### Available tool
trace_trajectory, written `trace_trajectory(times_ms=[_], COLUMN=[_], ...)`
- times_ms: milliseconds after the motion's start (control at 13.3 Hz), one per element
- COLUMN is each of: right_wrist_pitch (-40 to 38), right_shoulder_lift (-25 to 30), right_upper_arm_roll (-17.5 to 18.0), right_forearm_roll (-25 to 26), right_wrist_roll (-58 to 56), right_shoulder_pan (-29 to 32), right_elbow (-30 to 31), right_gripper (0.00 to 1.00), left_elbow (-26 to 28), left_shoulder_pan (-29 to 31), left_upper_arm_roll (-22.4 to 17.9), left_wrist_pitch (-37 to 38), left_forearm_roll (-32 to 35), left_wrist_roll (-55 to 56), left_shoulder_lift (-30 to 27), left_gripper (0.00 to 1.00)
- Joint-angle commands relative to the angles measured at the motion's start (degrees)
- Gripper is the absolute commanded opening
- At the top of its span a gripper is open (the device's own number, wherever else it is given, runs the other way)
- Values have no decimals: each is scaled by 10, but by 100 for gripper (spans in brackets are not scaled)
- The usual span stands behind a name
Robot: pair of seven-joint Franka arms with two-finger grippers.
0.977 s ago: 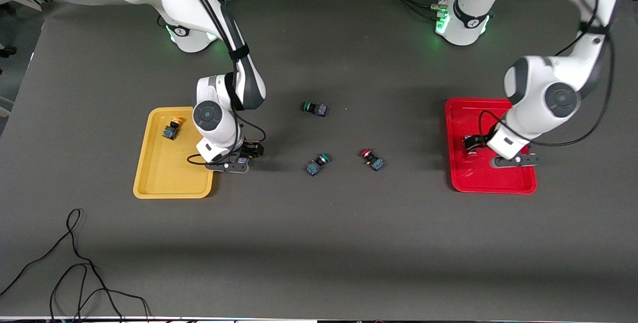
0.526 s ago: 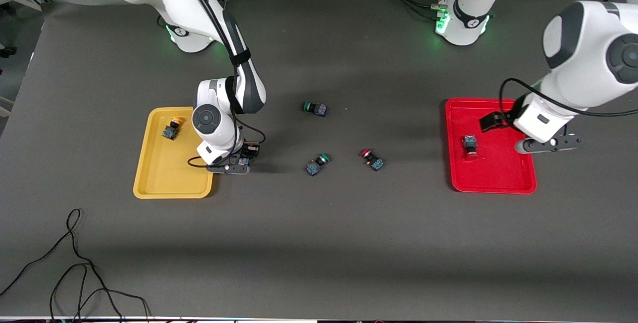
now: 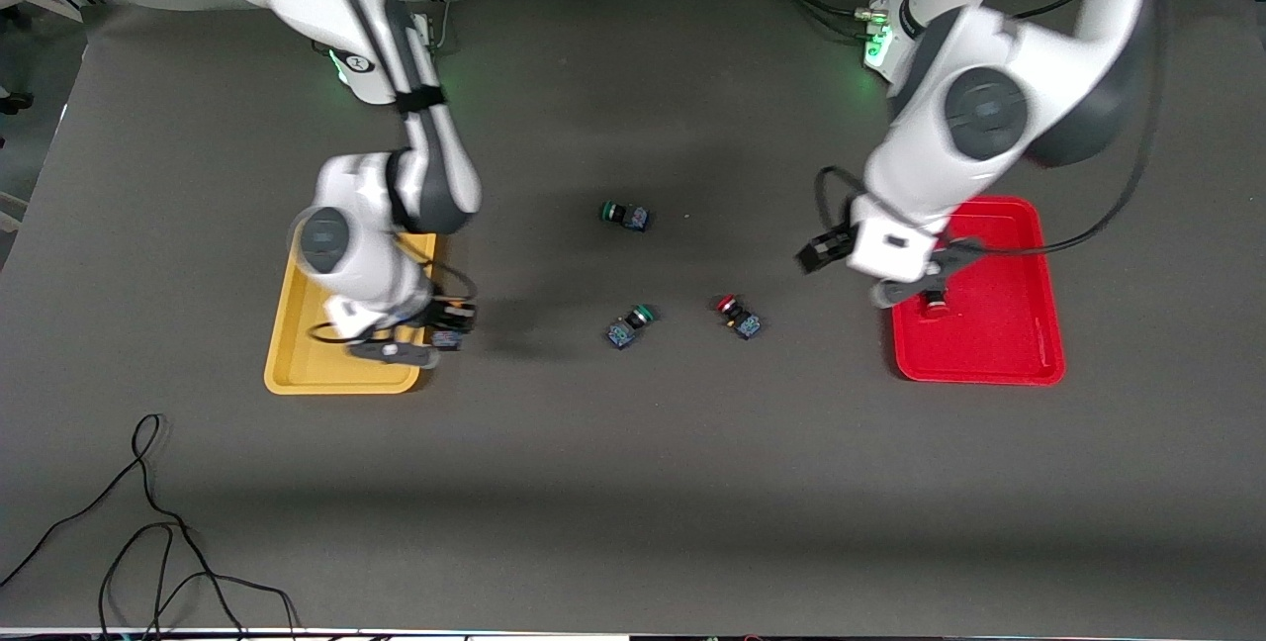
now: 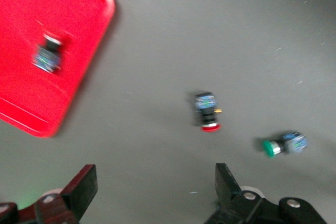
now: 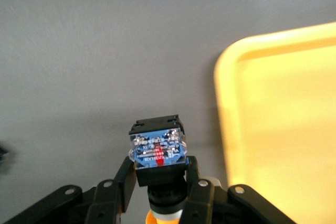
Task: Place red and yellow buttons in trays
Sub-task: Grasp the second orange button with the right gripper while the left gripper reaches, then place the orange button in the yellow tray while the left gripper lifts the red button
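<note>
Right gripper [image 5: 157, 182], fingers clamped on a yellow button [image 5: 157, 153] by the yellow tray [image 5: 278, 124] edge, risks dropping it short; left gripper [image 4: 152, 192], fingers apart, nears the red button [image 4: 207, 109].

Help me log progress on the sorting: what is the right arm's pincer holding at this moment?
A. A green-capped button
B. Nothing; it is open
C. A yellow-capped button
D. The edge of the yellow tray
C. In the right wrist view the right pincer is shut on a yellow-capped button, its orange-yellow cap showing below the dark block, beside the rim of the yellow tray.
</note>
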State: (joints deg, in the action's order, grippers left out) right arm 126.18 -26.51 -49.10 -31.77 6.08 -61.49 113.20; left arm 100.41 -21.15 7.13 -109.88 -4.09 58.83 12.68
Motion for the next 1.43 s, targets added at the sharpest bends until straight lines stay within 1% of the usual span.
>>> trace_trajectory(times_ms=[0,75,150,301,376,526,601,676,751,827,902,977,1052,1127,1277,1353], right_wrist_pitch=[-50,-50,-46,-24,-3,58,69,74,76,79,79,79,77,74,72,56], right_shoulder_lift=[39,38,33,12,6,-1,-12,-18,-23,-25,-26,-23,-19,-6,35,55], right_upper_arm_roll=[-74,-92,-98,-88,-62,-13,-4,-1,-1,0,1,1,1,1,1,1], right_forearm_roll=[-7,-7,-8,-15,-15,-29,-31,-44,-51,-51,-51,-53,-53,-53,-49,-45], right_wrist_roll=[-99,-138,-153,-172,-192,-211,-211,-212,-213,-213,-212,-212,-212,-212,-213,-211], right_shoulder_pan=[1,3,12,36,52,83,85,86,86,86,88,89,95,96,109,119], right_elbow=[18,38,53,73,86,115,115,114,114,113,113,112,111,110,103,92], right_gripper=[29,29,29,29,29,29,29,29,32,68,100,100,100,100,100,100], left_elbow=[-44,-44,-44,-41,-41,-33,-27,-27,-26,-24,-23,-24,-24,-24,-28,-33], left_shoulder_pan=[-32,-35,-36,-43,-52,-61,-62,-65,-68,-71,-72,-72,-72,-72,-69,-66], left_upper_arm_roll=[-10,-10,-10,-11,-11,-11,-12,-12,-12,-12,-12,-12,-13,-13,-14,-14], left_wrist_pitch=[-60,-83,-104,-153,-175,-207,-222,-225,-225,-226,-226,-227,-226,-224,-211,-193], left_forearm_roll=[8,15,24,27,29,56,64,66,71,74,75,76,79,79,79,79], left_wrist_roll=[71,73,74,81,91,120,125,125,125,126,126,126,127,127,125,121], left_shoulder_lift=[97,125,151,194,213,240,248,253,255,258,261,265,268,268,254,238], left_gripper=[100,100,100,100,100,100,100,92,76,67,62,57,48,35,19,16])
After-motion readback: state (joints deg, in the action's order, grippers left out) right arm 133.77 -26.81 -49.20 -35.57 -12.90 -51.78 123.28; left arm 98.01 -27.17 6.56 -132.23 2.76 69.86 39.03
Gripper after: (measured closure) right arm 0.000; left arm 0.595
